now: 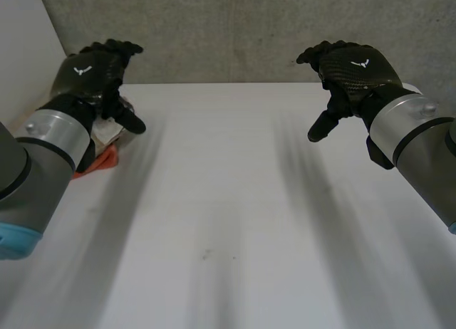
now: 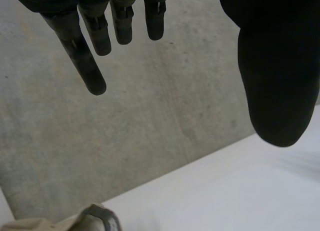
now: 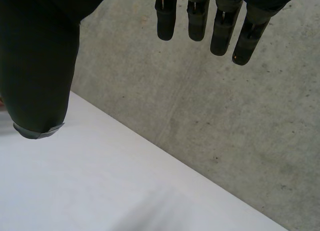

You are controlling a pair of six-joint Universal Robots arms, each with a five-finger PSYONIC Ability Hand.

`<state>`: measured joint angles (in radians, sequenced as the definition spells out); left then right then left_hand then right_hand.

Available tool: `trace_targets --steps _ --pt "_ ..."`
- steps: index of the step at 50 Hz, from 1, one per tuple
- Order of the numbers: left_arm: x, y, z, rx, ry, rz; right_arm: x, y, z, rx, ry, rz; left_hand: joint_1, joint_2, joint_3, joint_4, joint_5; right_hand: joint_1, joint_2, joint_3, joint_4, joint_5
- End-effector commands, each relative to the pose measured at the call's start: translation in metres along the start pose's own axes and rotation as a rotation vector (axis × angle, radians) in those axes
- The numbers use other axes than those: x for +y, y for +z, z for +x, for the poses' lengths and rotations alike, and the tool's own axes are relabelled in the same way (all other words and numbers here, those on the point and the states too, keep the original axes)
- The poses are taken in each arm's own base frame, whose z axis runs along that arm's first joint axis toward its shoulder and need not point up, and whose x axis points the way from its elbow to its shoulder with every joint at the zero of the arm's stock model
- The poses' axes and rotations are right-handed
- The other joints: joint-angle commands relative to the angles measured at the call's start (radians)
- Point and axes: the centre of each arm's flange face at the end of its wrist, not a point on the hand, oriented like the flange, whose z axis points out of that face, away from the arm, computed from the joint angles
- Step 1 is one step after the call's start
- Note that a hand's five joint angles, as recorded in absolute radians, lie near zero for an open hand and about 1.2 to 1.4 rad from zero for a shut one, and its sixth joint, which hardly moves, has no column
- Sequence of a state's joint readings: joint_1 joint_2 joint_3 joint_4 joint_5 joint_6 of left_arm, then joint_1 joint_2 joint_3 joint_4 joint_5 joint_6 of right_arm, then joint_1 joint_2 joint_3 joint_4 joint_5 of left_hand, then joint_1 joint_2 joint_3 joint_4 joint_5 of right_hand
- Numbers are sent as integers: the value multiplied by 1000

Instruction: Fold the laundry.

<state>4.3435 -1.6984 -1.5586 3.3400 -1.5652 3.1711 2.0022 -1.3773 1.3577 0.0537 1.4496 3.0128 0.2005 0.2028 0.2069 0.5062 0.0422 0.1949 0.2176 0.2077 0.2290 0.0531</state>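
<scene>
Start of folding: left hand [image 1: 92, 69] and right hand [image 1: 353, 69] above table [image 1: 228, 201], fingers relaxed, empty. Next, likely: grasping of cloth [image 1: 101, 162] beside left wrist, spreading flat.

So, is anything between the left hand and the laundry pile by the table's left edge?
Nothing visible. The left hand hangs open just above the laundry pile, orange and white cloth partly hidden by that arm. No other object lies between them on the table.
</scene>
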Motion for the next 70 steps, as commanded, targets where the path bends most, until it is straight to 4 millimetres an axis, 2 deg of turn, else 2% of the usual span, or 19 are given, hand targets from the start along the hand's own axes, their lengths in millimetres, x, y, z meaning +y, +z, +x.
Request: trace_targets --steps 1,5,11,14,25,28,29,32,36,39,43,48,52,55,59,62,63,65,70 --pt "7 28 -23 -63 23 39 2 0 -1 -2 1 -7 -26 -28 -32 -332 -42 -20 -43 -33 -54 -53" --pt "28 57 -38 -80 71 26 4 1 -1 -3 1 -12 -26 -28 -32 -332 -42 -20 -43 -33 -54 -53" --pt "74 102 -103 -156 243 -31 5 1 -2 -5 2 -16 -26 -28 -32 -332 -42 -20 -43 -33 -54 -53" --pt "96 123 -115 -146 322 1 6 0 -2 -5 2 -17 -25 -27 -32 -331 -41 -20 -43 -33 -54 -53" --pt "167 162 -172 -147 379 20 10 1 -2 -5 -10 -31 77 75 71 -228 61 -20 -43 -33 -54 -53" --pt "179 167 -185 -166 381 15 10 1 -2 -5 -10 -31 379 377 373 73 363 -20 -43 -33 -54 -53" --pt "183 168 -189 -176 381 11 10 1 -1 -4 -10 -31 714 712 708 408 698 -20 -43 -33 -54 -53" --pt "183 168 -191 -192 380 12 10 1 -1 -4 -10 -30 1194 1192 1188 889 1178 -20 -43 -33 -54 -53" --pt "178 168 -187 -233 380 14 10 1 -1 -4 -20 -28 1196 1193 1189 890 1180 -20 -43 -33 -54 -53" --pt "154 162 -177 -265 381 42 10 1 -1 -4 -28 -31 1196 1193 1189 890 1180 -20 -43 -33 -54 -53" --pt "120 155 -138 -213 368 123 9 1 -1 -2 -36 -29 1196 1193 1189 890 1180 -20 -43 -33 -54 -53" --pt "57 128 -58 -57 193 232 5 0 0 3 -38 -17 1196 1193 1189 890 1180 -20 -43 -33 -54 -53" --pt "31 91 2 96 19 217 2 -1 3 12 -39 -6 1196 1193 1189 890 1180 -20 -43 -33 -54 -53" --pt "22 57 54 257 -135 168 -4 -1 11 34 -41 8 1196 1193 1189 890 1180 -20 -43 -33 -54 -53" --pt "32 16 113 465 -301 62 -7 0 24 71 -40 15 1196 1193 1189 890 1180 -20 -43 -33 -54 -53" --pt "38 -4 142 570 -351 16 -8 1 32 95 -39 19 1196 1193 1189 890 1180 -20 -43 -33 -54 -53" --pt "43 -12 154 614 -349 -8 -8 1 34 99 -39 20 536 534 530 231 520 -20 -43 -33 -54 -53" --pt "49 -16 160 632 -329 -21 -9 2 37 106 -39 20 -23 -25 -29 -328 -39 -20 -43 -33 -54 -53" --pt "49 -8 155 596 -197 22 -10 2 41 111 -48 22 -19 -22 -26 -325 -36 -20 -43 -33 -54 -53"
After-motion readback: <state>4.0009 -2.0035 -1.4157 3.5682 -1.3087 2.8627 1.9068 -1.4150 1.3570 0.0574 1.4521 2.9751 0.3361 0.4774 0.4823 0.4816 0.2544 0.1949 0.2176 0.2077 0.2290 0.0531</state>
